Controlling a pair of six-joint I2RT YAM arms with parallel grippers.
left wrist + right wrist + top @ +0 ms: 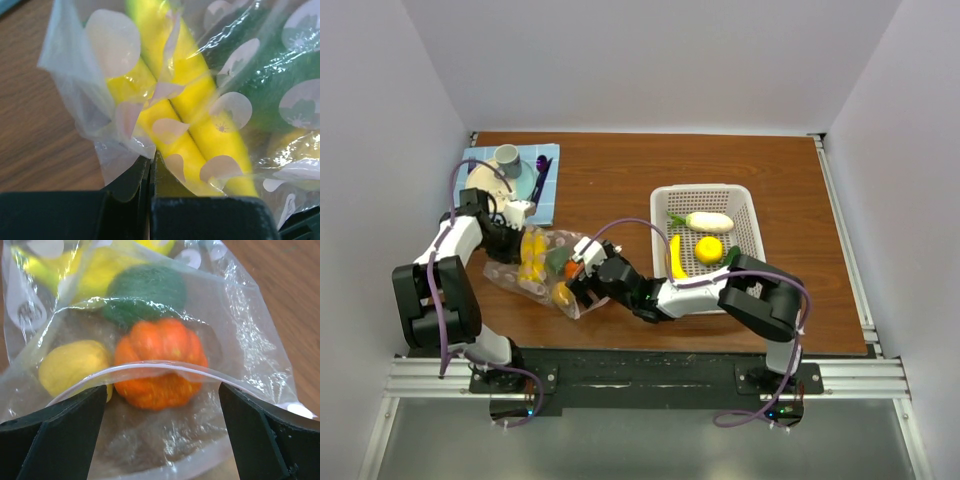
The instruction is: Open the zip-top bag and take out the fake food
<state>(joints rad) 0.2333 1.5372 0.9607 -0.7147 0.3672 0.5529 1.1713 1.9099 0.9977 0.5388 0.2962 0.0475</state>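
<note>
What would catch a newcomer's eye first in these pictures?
The dotted clear bag, stuffed with bright fake food, lies on the near left of the table, pinched at one end by the shut left hand. The open right hand faces its mouth, where an orange pumpkin sits just inside. To the right, a white basket holds a banana and other pieces.

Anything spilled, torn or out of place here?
Nothing spilled or damaged. The zip-top bag lies crumpled between the arms, left gripper with jaws shut on a fold, right gripper open at its mouth. Loose fake food sits only inside the white basket; none on the table.
</note>
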